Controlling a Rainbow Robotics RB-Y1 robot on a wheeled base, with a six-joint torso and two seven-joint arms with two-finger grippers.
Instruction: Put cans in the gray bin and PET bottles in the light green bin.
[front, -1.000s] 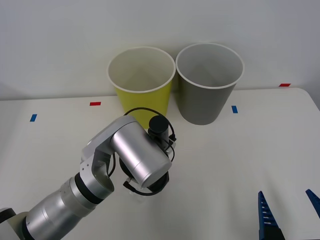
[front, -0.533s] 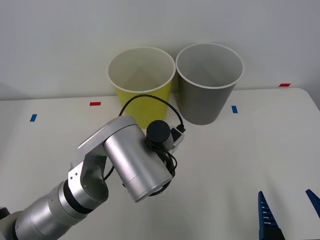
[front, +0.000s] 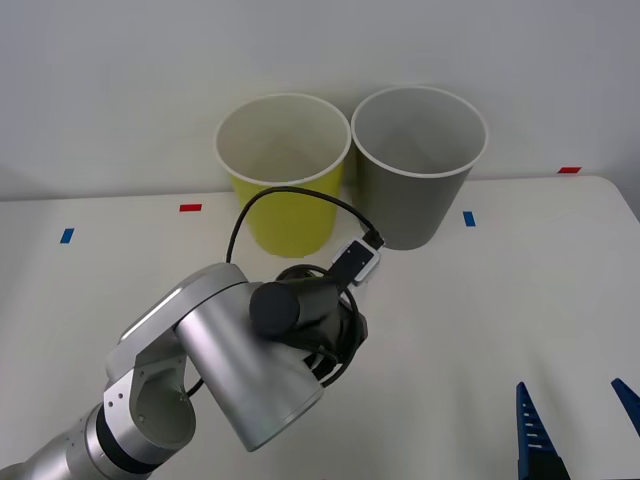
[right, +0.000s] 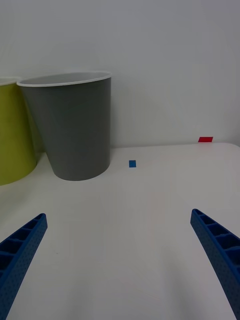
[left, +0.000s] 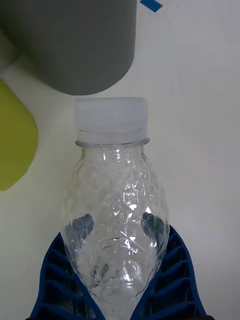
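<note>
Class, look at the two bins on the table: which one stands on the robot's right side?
The gray bin. It stands to the right of the light green bin, and its wall is dark gray, not yellow-green.

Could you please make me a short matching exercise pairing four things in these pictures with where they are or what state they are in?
Things:
1. PET bottle
2. gray bin
3. light green bin
4. right gripper

States:
A. open, high over the table
B. clamped between the left gripper's blue fingers
C. stands on the robot's left of its neighbour
D. next to a blue mark

Pairs: 1-B, 2-D, 3-C, 4-A
</note>
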